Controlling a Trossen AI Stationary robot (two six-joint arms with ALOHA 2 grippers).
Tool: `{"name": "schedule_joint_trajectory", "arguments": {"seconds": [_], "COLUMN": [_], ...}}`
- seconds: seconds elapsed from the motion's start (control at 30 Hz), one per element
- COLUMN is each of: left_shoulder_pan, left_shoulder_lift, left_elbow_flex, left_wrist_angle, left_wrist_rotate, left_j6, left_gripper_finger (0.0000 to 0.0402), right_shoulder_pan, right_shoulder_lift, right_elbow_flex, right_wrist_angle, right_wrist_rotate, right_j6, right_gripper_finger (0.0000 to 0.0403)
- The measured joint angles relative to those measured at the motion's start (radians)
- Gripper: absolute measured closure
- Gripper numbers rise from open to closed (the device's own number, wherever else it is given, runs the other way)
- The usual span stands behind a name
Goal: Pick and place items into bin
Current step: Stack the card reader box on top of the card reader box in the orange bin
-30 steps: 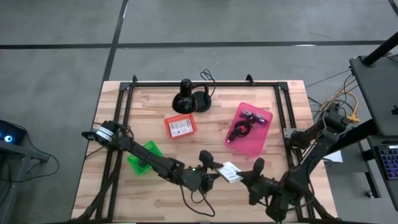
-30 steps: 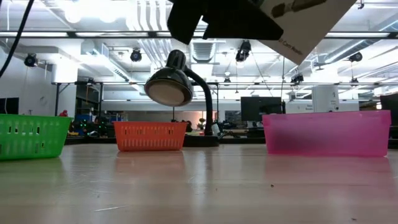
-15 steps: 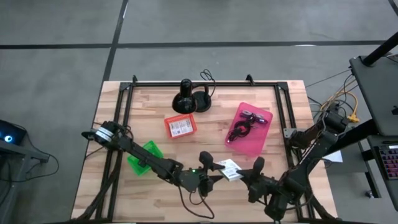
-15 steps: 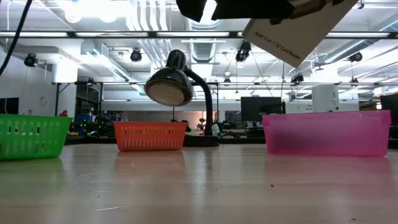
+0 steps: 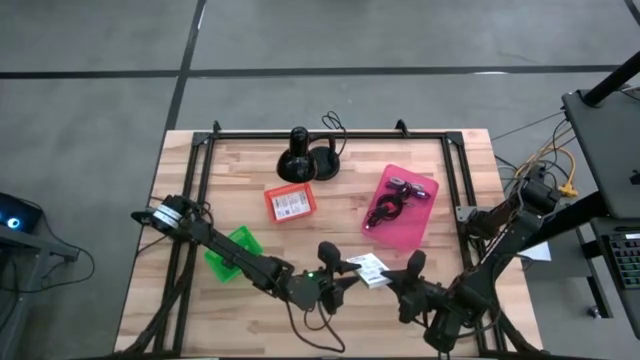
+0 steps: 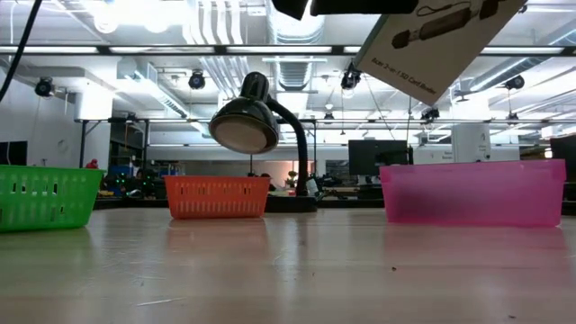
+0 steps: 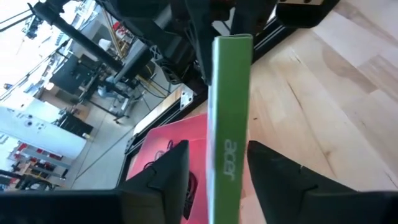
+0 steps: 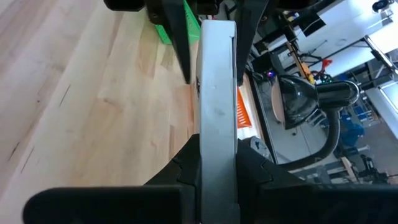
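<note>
Right gripper [image 8: 217,158] clamped on white card [image 5: 368,269], lower centre of high view, held above table [image 5: 470,200]. Left gripper [image 7: 217,165] jaws apart either side of same card's green edge; contact cannot tell. Pale wood planks; pink bin [image 5: 403,207] centre-right, orange basket [image 5: 290,202], green basket [image 5: 233,252], black lamp [image 5: 298,155]. Low view shows card's printed face and lit workshop ceiling; high view shows grey floor.
</note>
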Motion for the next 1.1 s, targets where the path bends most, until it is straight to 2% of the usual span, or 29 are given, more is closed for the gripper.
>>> {"name": "schedule_joint_trajectory", "arguments": {"seconds": [0.17,0.7,0.8,0.97,1.1], "left_shoulder_pan": [0.001,0.028,0.029,0.028,0.029], "left_shoulder_lift": [0.0,0.0,0.0,0.0,0.0], "left_elbow_flex": [0.0,-0.005,-0.001,-0.001,-0.002], "left_wrist_angle": [0.0,0.0,-0.003,-0.002,-0.004], "left_wrist_rotate": [0.035,0.043,0.043,0.045,0.044], "left_j6": [-0.001,-0.004,-0.004,-0.003,-0.002], "left_gripper_finger": [0.0275,0.028,0.0303,0.0366,0.0374], "right_shoulder_pan": [-0.005,-0.011,-0.011,-0.011,-0.011], "right_shoulder_lift": [0.0,0.0,0.0,0.0,0.0], "right_elbow_flex": [0.0,0.0,0.0,0.0,0.0], "right_wrist_angle": [0.0,0.032,0.031,0.033,0.032], "right_wrist_rotate": [-0.002,-0.002,0.003,0.005,0.004], "right_j6": [0.0,-0.008,-0.008,-0.009,-0.011], "right_gripper_finger": [0.0367,0.0367,0.0367,0.0367,0.0367]}}
